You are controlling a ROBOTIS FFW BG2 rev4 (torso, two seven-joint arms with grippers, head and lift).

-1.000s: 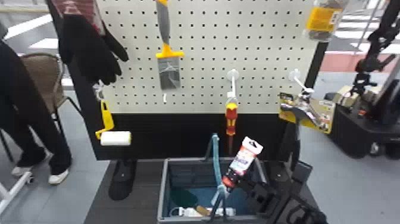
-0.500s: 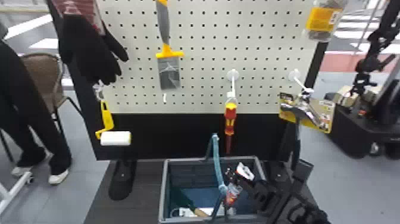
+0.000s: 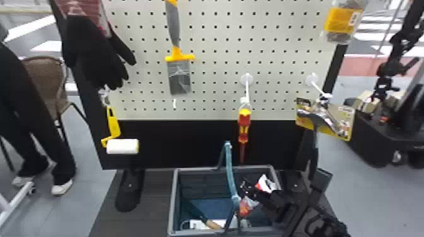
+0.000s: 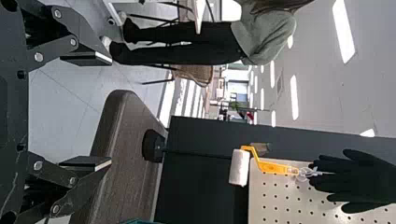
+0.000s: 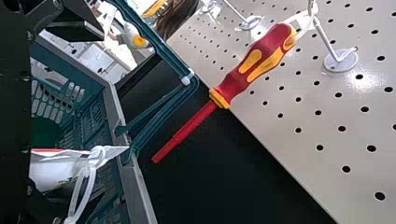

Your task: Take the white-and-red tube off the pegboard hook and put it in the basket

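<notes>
The white-and-red tube with its pale hang tab (image 3: 266, 184) is tilted inside the right part of the blue-green plastic basket with a grey rim (image 3: 173, 201), right beside the raised blue-green handle (image 3: 231, 176). The right gripper (image 3: 250, 193) is down there with it, its fingers seemingly spread; whether the tube touches one of them I cannot tell. The step looks like the release: let the tube drop clear, then lift straight up before backing away near, without hooking the handle or knocking the red-and-yellow screwdriver (image 3: 244, 126) on the far side. The left gripper (image 4: 88, 110) waits at the left, fingers apart.

The right wrist view gives the clear plastic tie loop (image 5: 96, 154) at the tab, which could snag a finger; the head view gives the basket's contents, including a tan handle (image 3: 212, 224) near the front
</notes>
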